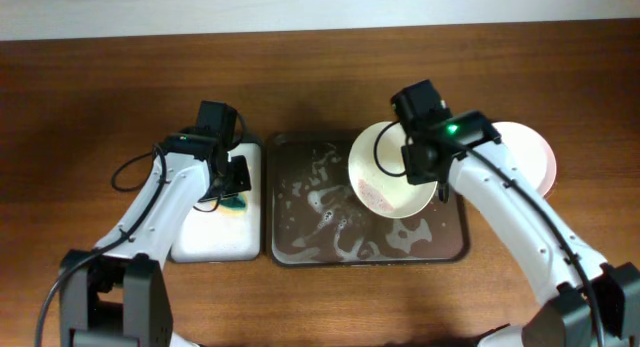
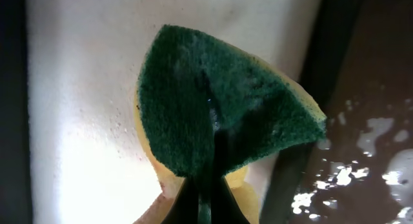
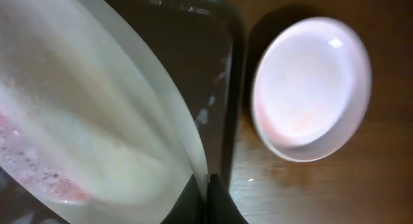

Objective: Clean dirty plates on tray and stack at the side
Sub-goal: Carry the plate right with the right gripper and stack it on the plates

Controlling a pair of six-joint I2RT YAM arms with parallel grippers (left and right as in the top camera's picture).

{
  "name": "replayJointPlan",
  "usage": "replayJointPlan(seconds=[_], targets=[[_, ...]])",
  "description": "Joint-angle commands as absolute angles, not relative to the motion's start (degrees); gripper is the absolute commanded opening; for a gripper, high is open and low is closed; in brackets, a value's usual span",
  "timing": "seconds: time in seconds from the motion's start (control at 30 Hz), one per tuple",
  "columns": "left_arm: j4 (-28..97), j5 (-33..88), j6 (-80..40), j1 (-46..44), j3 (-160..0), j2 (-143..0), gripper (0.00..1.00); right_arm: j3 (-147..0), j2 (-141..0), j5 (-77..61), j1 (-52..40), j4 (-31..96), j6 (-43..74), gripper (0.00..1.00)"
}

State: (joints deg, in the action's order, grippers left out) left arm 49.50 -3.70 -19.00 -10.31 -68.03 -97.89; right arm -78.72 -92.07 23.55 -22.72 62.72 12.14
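Plate point(image 1: 385, 157) tilted over the right half of the tray point(image 1: 290, 242), its right rim pinched tight in the right pincer point(image 3: 208, 197). It is cream, round and shallow, with a pink-red smear point(image 1: 375, 195) low on its face. Beneath it the dark tray glistens with white suds point(image 1: 330, 197) inside rounded corners and a raised rim. Just off its right edge a second plate point(image 3: 310, 88), glossy pinkish-white, sits flat on the wood counter point(image 1: 100, 87). Over on the left, the left pincer point(image 2: 210, 182) is clamped on a sponge point(image 2: 219, 88), rough green over yellow, above the white tray point(image 2: 71, 121). Wood shows wide behind both trays.
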Motion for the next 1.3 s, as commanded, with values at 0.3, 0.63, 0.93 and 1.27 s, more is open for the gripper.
replayJointPlan(seconds=[0.3, 0.63, 0.93, 1.27], targets=[[47.0, -4.3, -15.1, -10.0, -67.5, -104.3, 0.0, -79.7, -90.7, 57.1, -43.2, 60.0, 14.0, 0.04], [45.9, -3.2, -15.8, -10.0, -67.5, -104.2, 0.39, -79.7, -90.7, 56.8, -43.3, 59.7, 17.3, 0.04], [46.3, -1.7, -17.3, -10.0, -68.5, -96.7, 0.71, -79.7, -89.9, 43.4, -30.3, 59.3, 28.1, 0.04], [48.7, -1.7, -17.3, -10.0, -68.4, -91.3, 0.99, -79.7, -89.5, 7.6, 6.6, 56.8, 29.4, 0.04]])
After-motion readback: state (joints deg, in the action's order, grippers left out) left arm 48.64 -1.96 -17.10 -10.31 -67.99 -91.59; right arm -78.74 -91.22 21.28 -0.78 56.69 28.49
